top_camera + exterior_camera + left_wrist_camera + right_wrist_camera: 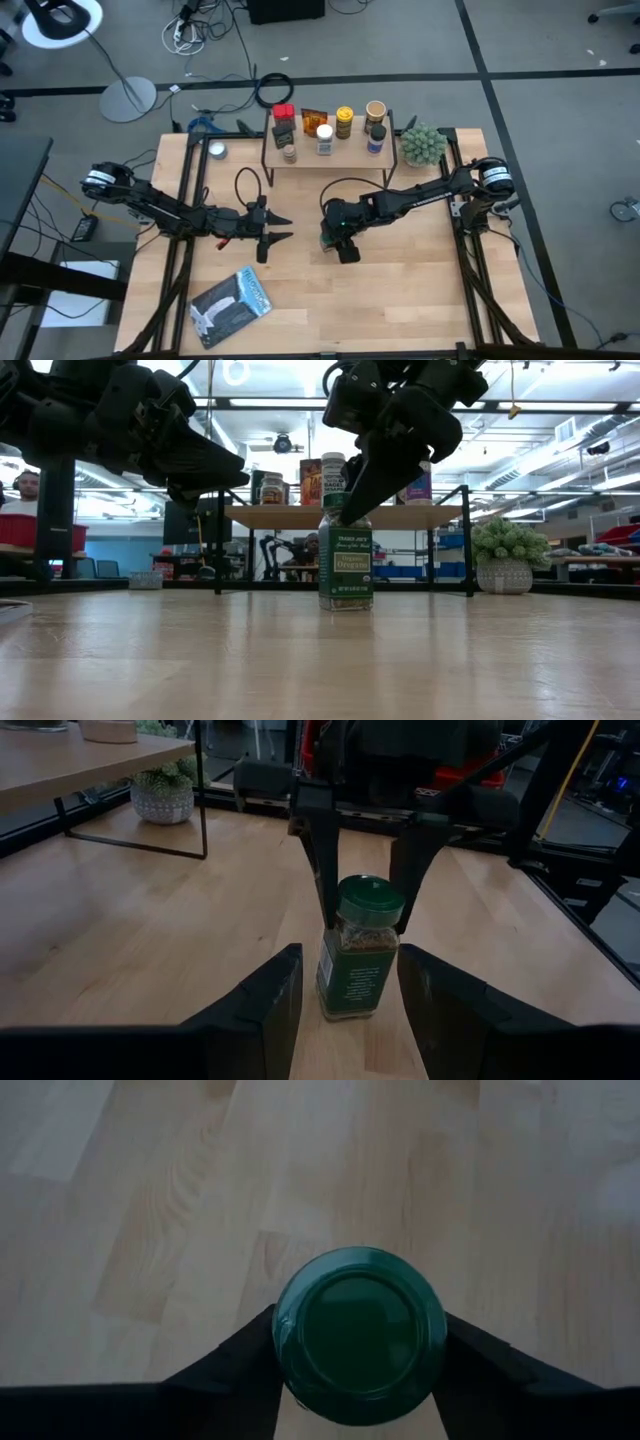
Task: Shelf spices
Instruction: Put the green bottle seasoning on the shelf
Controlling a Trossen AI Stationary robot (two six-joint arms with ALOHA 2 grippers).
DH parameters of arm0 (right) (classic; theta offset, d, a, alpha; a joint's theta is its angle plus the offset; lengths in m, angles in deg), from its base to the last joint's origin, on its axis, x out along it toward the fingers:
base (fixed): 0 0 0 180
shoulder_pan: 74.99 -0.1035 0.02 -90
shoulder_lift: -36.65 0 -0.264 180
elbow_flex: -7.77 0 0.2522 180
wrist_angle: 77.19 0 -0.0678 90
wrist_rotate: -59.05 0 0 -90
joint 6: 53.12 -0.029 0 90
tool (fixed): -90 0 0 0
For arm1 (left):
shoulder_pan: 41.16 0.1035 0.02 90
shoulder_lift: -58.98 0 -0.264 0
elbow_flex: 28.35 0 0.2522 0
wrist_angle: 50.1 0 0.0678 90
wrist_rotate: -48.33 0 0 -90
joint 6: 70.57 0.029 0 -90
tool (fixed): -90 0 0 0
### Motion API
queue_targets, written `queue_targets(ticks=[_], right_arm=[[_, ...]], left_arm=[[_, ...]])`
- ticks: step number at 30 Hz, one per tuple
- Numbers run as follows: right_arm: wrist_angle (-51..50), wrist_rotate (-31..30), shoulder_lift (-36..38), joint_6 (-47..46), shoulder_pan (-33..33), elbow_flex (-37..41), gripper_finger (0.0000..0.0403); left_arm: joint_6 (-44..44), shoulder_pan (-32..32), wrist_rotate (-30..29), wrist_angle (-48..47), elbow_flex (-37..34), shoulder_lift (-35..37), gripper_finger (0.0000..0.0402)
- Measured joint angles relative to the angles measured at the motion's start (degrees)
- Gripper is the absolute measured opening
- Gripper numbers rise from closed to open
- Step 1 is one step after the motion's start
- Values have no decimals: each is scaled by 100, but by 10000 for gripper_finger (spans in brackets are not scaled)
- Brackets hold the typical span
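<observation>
Jar (346, 563): green-lidded oregano, upright on table (420, 290).
Right gripper (360, 1380): fingers closed around jar lid.
Left gripper (283, 228): spread, held beside jar.

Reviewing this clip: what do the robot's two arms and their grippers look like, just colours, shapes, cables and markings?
Both arms are dark, slender and jointed. The left gripper and right gripper each have two flat, wedge-shaped black fingers. Each arm's outer end carries a round joint with a white band. A thin black cable loops up off the left arm, another off the right arm. No lettering is legible on them.
</observation>
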Motion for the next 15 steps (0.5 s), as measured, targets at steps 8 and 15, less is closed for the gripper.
queue_targets(ticks=[8, 15], right_arm=[[-7, 0, 0, -4, 0, 0, 221], [-4, 0, 2, -2, 0, 0, 202]], left_arm=[[-4, 0, -2, 1, 0, 0, 170], [-7, 0, -2, 2, 0, 0, 170]])
